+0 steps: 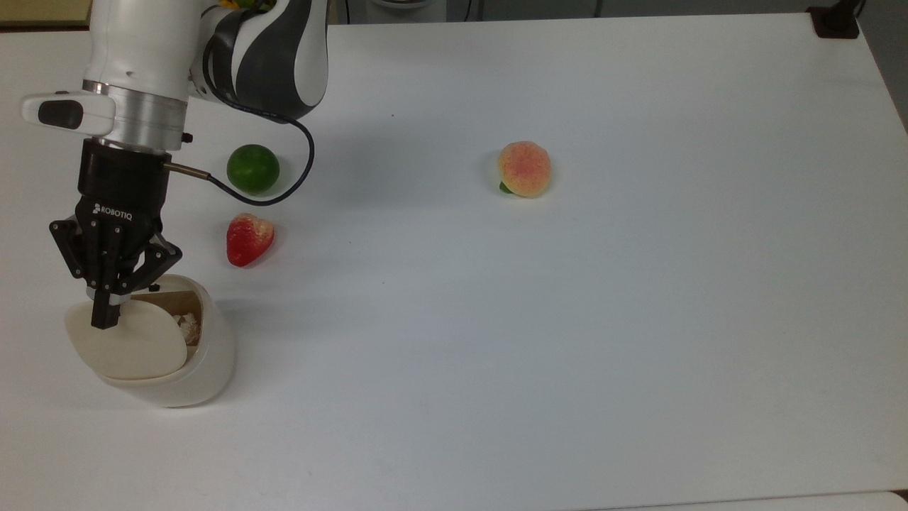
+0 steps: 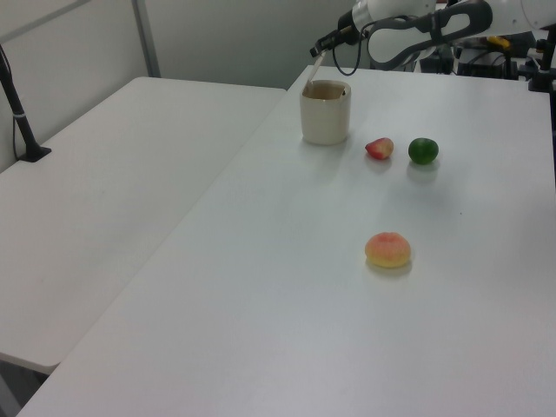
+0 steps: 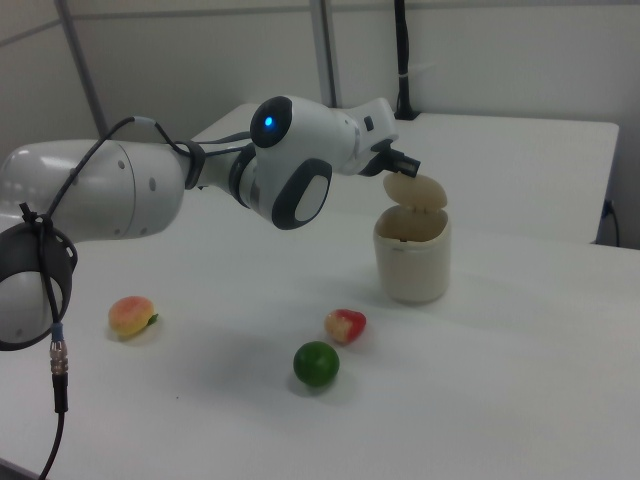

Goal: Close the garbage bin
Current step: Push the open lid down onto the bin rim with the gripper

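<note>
Cream plastic, light and smooth, made the garbage bin [image 1: 202,365] easy to shove: it stood near the top view's lower left corner of the desk [image 1: 567,319], its lid [image 1: 131,341] half raised over crumpled paper [image 1: 189,323]. The gripper [image 1: 106,319], fingers pressed together, touched the lid's far edge. A sideways push could have slid or tipped the bin, or slipped off the lid. Farther off lay the strawberry [image 1: 248,240] and lime [image 1: 252,169].
</note>
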Motion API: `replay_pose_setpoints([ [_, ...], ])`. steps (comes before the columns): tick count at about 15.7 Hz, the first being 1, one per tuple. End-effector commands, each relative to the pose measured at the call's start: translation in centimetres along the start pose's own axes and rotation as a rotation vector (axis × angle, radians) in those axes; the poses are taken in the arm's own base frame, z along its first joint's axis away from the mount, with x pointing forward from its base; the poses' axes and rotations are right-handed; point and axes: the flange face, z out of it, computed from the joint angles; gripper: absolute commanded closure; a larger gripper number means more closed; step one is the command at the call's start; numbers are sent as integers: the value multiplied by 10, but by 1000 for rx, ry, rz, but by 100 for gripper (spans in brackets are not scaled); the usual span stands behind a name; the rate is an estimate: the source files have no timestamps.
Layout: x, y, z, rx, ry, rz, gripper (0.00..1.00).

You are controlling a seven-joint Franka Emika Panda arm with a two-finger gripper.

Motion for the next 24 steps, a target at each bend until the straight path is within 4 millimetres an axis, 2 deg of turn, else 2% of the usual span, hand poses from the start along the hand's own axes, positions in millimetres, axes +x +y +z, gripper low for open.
replay_pose_setpoints([
  [1, -11, 4, -15, 2, -57, 6, 100],
  [6, -17, 21, -21, -3, -148, -18, 100],
  [14, -31, 35, -16, 13, -292, -76, 100],
  [24, -50, 36, -5, 34, -380, -152, 100],
])
